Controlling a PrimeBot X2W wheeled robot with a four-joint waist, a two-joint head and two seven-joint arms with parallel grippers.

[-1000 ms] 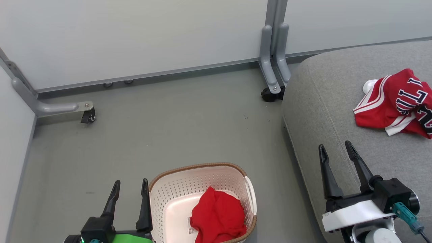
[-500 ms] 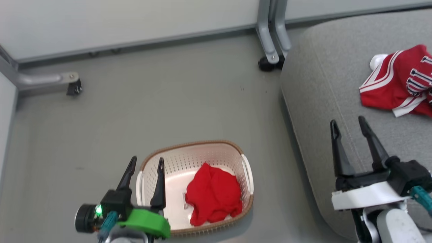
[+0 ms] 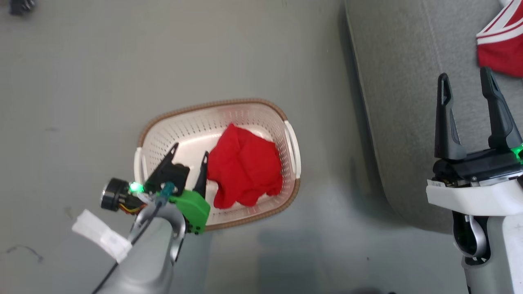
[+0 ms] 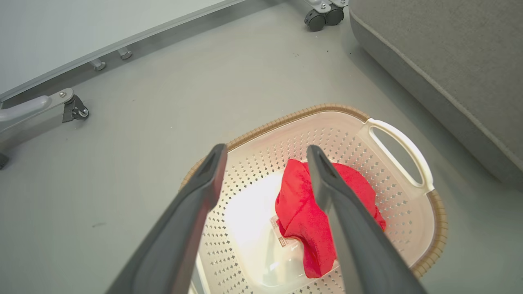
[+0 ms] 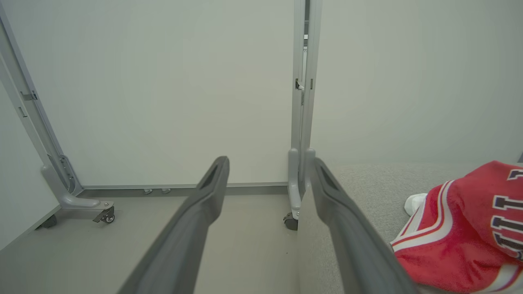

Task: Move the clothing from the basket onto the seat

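Grey floor (image 3: 81,61) bore a cream perforated plastic basket (image 3: 212,104) holding a plain red shirt (image 3: 245,167); left pincer (image 3: 191,150) gaped empty above it, right pincer (image 3: 465,73) likewise over the light-grey fabric seat (image 3: 400,81).

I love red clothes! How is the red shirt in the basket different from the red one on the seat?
The shirt is plain; the jersey has white stripes and lettering. The shirt lies in the basket; the jersey lies on the seat. Both are red.
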